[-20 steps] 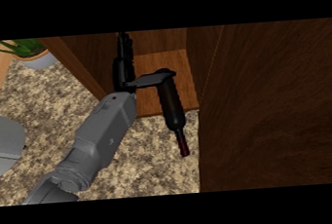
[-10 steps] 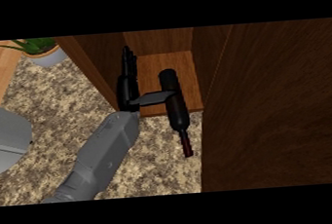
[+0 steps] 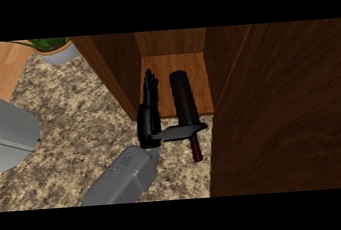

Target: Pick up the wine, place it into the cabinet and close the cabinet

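Left hand (image 3: 150, 119) open: fingers (image 3: 150, 91) held straight and pointing into the cabinet, lying alongside the wine bottle (image 3: 183, 98) on its left with a thin gap between, thumb (image 3: 176, 133) stuck out sideways across the bottle where the body narrows to the neck. Not curled round anything, and judged to be letting go rather than holding, though whether the thumb touches the glass cannot be told. Grey forearm trailing back down to the lower edge of the view.

Compared with a second ago, drawn back along the bottle: then crossing it near the far end, thumb over the body, now down at the shoulder. Bottle about as deep in as before. Taken together, probably the placing step finishing and the retreat beginning.

Just beyond the hand, the wine lying on its side, dark body resting on the floor of the cabinet (image 3: 171, 67), neck sticking out past the front edge over the speckled surface (image 3: 69, 109). So inside, but not wholly. Likely worth a further nudge inward before the shutting, since a neck left proud could foul the closing.

Nothing else visible in that compartment, only the bottle between brown walls. To the right, the broad dark door (image 3: 292, 118) standing open and filling that side of the view, not yet swung.

Further off, a potted plant (image 3: 57, 51) at the surface's far left corner, and a large grey rounded shape (image 3: 4, 128) at the left edge, identity unclear. Right hand nowhere to be seen.
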{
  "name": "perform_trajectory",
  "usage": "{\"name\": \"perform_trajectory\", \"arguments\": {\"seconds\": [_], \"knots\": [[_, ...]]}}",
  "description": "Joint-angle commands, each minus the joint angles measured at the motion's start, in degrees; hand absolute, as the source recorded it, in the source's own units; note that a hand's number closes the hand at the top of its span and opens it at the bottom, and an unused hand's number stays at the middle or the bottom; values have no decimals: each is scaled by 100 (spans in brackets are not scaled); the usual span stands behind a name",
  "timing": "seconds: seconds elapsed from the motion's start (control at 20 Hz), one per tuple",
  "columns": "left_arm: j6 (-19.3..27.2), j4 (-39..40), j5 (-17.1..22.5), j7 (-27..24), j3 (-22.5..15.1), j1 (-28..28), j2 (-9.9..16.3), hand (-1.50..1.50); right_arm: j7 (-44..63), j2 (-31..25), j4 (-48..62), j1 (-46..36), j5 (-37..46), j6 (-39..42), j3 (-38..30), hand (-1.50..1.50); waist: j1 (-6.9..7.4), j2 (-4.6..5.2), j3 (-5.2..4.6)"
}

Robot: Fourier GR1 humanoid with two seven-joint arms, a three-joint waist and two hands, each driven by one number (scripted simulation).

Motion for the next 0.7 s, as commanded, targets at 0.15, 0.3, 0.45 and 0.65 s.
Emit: {"name": "perform_trajectory", "arguments": {"seconds": [0.15,0.3,0.45,0.65], "knots": [[769,-1818,-422,196,-667,1122,-2,-150,-39,-3,-383,304,7,21,43,-150,55,9,0],[1050,-2435,-771,442,-920,1438,1,-150,3,-100,-334,131,-369,28,-312,-150,56,12,1],[1340,-3317,-906,951,-880,1746,549,-150,187,-67,-609,218,-201,-43,-176,-150,72,1,1],[1595,-4043,-1283,1156,-1005,2163,801,-150,496,-114,-599,26,-198,-122,-122,-150,62,10,-1]]}}
